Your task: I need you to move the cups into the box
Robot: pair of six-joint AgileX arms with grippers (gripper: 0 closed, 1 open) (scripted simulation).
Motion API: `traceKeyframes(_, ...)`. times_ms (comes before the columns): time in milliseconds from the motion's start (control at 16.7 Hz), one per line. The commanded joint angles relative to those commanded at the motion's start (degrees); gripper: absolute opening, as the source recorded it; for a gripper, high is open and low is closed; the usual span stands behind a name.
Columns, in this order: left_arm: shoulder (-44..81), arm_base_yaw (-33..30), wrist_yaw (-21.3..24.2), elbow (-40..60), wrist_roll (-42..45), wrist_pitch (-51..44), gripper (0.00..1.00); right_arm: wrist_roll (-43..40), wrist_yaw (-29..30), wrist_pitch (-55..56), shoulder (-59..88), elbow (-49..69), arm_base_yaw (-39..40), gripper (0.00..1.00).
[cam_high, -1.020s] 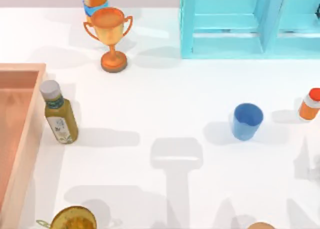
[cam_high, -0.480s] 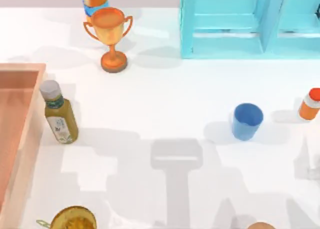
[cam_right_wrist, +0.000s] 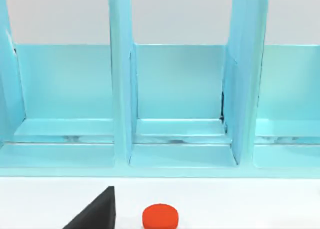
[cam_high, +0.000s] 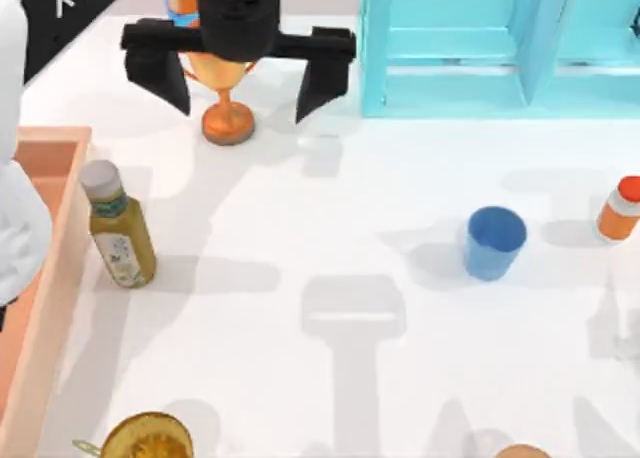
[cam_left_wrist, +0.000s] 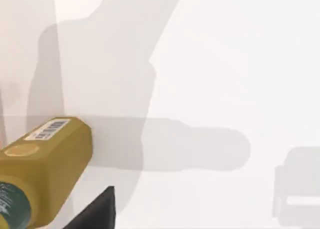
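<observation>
The blue cup [cam_high: 494,241] stands upright on the white table at the right, with nothing touching it. The salmon-tan wooden box [cam_high: 62,268] lies along the left edge, and my white left arm covers part of it. My left gripper [cam_high: 240,76] hangs open high over the back of the table, its black fingers [cam_high: 165,78] spread wide on either side of the golden trophy [cam_high: 226,93], far from the blue cup. A black edge of my right gripper [cam_right_wrist: 95,215] shows in the right wrist view, facing the cabinet.
A yellow-green bottle [cam_high: 118,233] stands just right of the box wall and also lies close in the left wrist view [cam_left_wrist: 45,164]. The turquoise cabinet [cam_high: 500,48] fills the back right. An orange bottle with a red cap [cam_high: 620,208] stands at the right edge. A round yellowish object [cam_high: 148,438] sits at the front.
My left arm has swung into the top view from the upper left, its open gripper now over the trophy. The cup, bottles and box have not moved.
</observation>
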Motion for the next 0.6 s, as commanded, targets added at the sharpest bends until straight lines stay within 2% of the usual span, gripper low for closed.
traceKeyframes(180,10.3,-13.5,-3.1,11.3,-13.3,1.8,1.00,0.0,0.0,0.0,0.0,0.0,0.0,1.00)
traceKeyframes(300,15.3,-19.6,-4.7,16.7,-19.4,2.9,1.00,0.0,0.0,0.0,0.0,0.0,0.0,1.00)
traceKeyframes(420,18.7,-23.3,-5.8,20.2,-23.1,3.7,1.00,0.0,0.0,0.0,0.0,0.0,0.0,1.00)
traceKeyframes(600,19.9,-24.6,-6.2,21.4,-24.4,4.0,1.00,0.0,0.0,0.0,0.0,0.0,0.0,1.00)
